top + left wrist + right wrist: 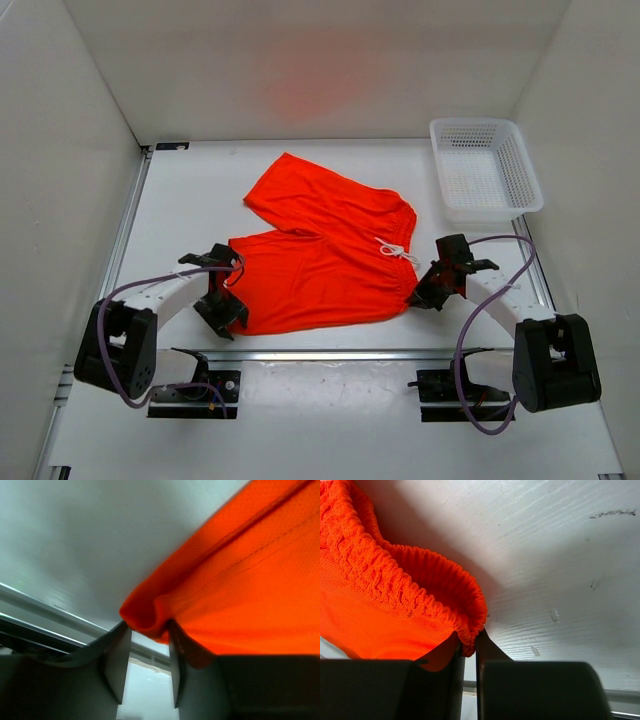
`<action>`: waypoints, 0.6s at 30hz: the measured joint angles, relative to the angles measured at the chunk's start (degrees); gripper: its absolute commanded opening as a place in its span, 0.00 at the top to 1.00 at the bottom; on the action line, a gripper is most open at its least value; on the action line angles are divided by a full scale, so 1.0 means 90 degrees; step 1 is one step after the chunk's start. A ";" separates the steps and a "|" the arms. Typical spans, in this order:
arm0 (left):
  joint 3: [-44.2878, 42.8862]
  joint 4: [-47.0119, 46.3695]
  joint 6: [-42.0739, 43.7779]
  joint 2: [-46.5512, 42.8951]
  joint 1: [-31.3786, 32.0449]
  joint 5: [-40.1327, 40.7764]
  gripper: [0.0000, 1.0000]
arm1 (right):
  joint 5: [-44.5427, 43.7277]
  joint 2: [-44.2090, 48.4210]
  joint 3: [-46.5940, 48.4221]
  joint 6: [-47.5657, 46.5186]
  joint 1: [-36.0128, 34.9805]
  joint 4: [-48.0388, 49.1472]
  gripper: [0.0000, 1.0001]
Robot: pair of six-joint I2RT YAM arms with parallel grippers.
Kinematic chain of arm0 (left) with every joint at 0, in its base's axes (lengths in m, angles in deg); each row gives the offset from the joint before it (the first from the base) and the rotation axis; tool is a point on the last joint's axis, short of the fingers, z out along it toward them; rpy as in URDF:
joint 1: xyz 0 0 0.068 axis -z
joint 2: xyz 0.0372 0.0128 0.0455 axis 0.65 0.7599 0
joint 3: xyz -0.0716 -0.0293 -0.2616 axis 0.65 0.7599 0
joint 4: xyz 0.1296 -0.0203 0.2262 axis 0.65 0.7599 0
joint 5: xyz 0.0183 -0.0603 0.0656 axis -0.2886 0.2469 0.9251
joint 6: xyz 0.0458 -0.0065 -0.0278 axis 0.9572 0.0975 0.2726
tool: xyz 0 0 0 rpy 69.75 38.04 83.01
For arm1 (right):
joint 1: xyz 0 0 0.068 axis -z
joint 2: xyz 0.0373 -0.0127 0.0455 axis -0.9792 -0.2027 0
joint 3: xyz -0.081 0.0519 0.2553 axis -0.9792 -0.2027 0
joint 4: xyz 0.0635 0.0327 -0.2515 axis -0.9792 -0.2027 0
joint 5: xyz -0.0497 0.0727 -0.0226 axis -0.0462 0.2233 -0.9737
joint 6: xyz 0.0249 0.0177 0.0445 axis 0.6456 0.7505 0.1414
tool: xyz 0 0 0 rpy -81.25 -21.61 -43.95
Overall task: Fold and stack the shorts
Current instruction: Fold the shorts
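Shorts (320,260) of bright orange-red lie spread flat at the middle of the white table (190,200), seen from overhead. The waistband runs along their 3 o'clock side and the two legs reach toward 9 and 11 o'clock. The leg nearer the arms lies partly over the far one. A thin white drawstring (395,250) sits curled on the fabric just inside the waistband.

The left gripper (222,305) is at the shorts' 8 o'clock corner, on the hem of the near leg. In the left wrist view a small fold of hem (145,617) is bunched between its two fingers (117,660) and touches both at the tips. A clear gap shows between the fingers below the fold. The jaws are still closing and only bracket the cloth, not yet clamping it.

The right gripper (425,290) is at the shorts' 4 o'clock corner, at the near end of the waistband. In the right wrist view its jaws are drawn almost together, and the gathered elastic waistband (395,575) is pinched between them at its edge. The rest of the band curves away toward 10 o'clock over the scuffed tabletop.

A white mesh basket (487,122) stands at 2 o'clock from the shorts, well apart from them, against the right wall
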 measured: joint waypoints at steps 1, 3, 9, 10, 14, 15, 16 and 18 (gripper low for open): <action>0.0007 -0.0015 -0.0029 0.0119 0.0085 0.0019 0.68 | -0.0012 0.0002 0.0005 -0.0010 0.0005 -0.0024 1.00; -0.0039 -0.0046 -0.0124 0.0238 0.0187 0.0024 0.89 | -0.0017 0.0029 0.0010 -0.0019 0.0007 -0.0046 1.00; -0.0784 0.0097 -0.0063 0.0634 0.0223 0.0437 0.89 | -0.0044 0.0121 0.0015 -0.0134 0.0007 -0.0211 1.00; -0.0991 0.0158 -0.0061 0.0612 0.0223 0.0549 0.89 | -0.0068 0.0160 0.0017 -0.0168 0.0007 -0.0282 1.00; -0.1853 0.0457 0.0070 0.0277 0.0007 0.0896 0.89 | -0.0240 0.0537 0.0058 -0.0338 0.0007 -0.0682 1.00; -0.2033 0.0488 0.0126 0.0177 -0.0129 0.0947 0.89 | -0.0274 0.0646 0.0070 -0.0372 0.0007 -0.0753 1.00; -0.2215 0.0505 0.0206 0.0080 -0.0284 0.0974 0.89 | -0.0301 0.0760 0.0090 -0.0403 0.0007 -0.0838 1.00; -0.2538 0.0556 0.0376 -0.0044 -0.0576 0.0981 0.89 | -0.0313 0.0962 0.0121 -0.0483 0.0002 -0.0969 1.00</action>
